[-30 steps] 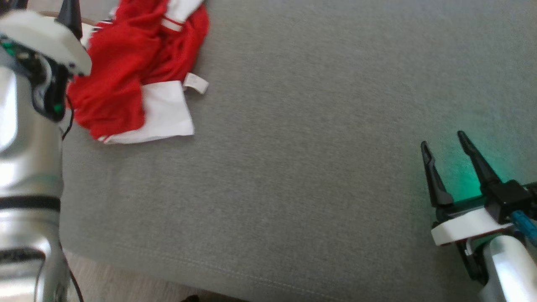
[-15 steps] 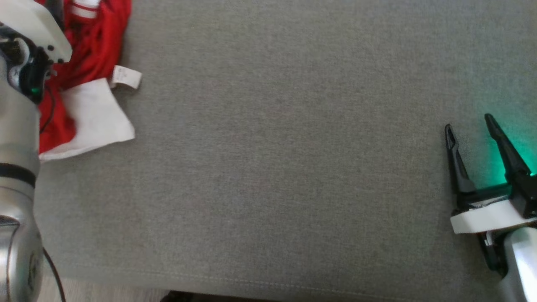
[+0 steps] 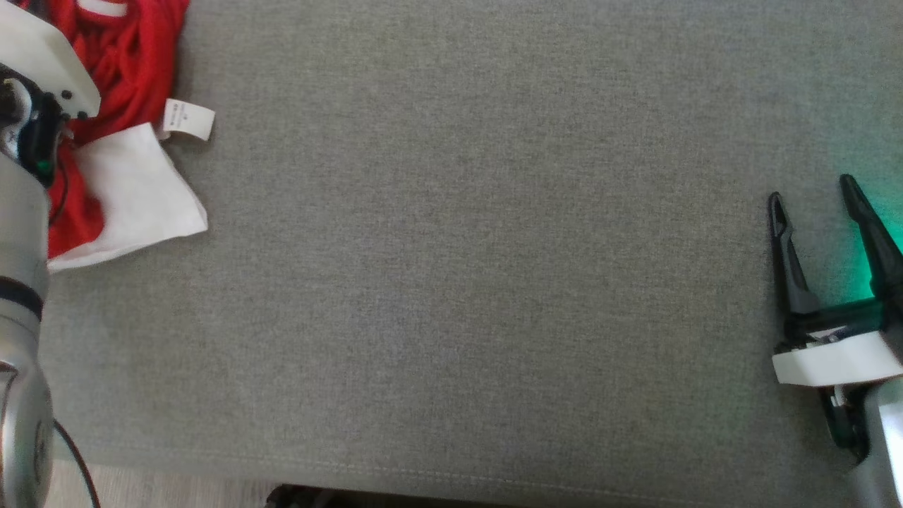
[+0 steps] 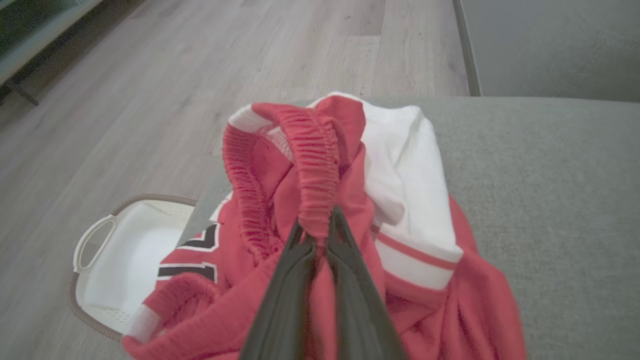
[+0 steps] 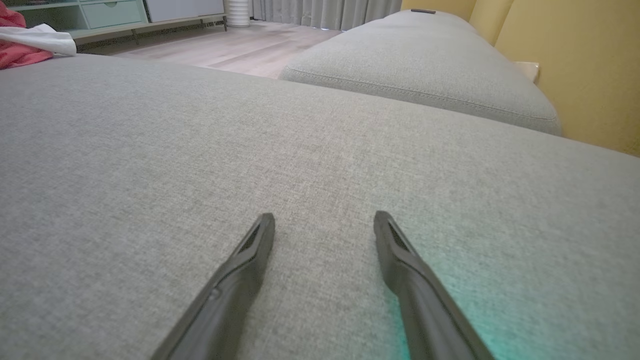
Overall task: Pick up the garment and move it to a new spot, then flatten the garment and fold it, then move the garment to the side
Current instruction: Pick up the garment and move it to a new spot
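Now | left gripper [image 4: 318, 231] is clamped on the elastic waistband [image 4: 315, 165] of the red-and-white shorts [image 3: 134, 63] | shorts are bunched at the sofa cushion [image 3: 451, 282] left edge, bare cushion rightward | right gripper [image 3: 811, 192] is held wide, empty, well apart.

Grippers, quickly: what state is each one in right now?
Left gripper: shut on the ribbed waistband of the red and white fabric garment.
Right gripper: open, holding nothing, over the grey woven cushion.
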Robot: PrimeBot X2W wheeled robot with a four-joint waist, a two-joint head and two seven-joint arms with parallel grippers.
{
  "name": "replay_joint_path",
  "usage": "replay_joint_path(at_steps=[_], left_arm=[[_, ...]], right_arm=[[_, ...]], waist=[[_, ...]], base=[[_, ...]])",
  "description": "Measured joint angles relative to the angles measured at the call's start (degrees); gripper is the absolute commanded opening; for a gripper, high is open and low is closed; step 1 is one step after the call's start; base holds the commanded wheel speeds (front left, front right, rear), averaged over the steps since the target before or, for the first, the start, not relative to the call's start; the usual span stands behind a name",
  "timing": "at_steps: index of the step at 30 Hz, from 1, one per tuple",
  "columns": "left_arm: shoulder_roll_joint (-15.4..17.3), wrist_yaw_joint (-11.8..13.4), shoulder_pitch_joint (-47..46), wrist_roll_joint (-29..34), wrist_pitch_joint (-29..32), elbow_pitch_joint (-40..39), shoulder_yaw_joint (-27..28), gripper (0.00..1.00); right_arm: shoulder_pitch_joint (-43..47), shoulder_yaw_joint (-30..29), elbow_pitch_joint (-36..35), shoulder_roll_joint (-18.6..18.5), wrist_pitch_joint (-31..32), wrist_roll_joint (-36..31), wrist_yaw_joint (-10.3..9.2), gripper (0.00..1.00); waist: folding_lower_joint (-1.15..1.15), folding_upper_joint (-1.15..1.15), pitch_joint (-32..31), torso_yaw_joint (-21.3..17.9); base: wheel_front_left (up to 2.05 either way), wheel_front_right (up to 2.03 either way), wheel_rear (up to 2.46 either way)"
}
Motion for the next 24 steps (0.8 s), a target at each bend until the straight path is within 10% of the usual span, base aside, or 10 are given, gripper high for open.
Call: replay_joint_path(at_steps=[24], left_arm=[[3.5, -0.5, 2.9, -4.5, -7.9, -17.5, -14.4, 0.00]], right_arm=[[1.8, 5.4, 8.7, 10.2, 0.1, 2.3, 0.00, 1.00]], waist=[[-0.01, 0.00, -20.3, -4.7]], base=[[0.00, 0.00, 0.00]])
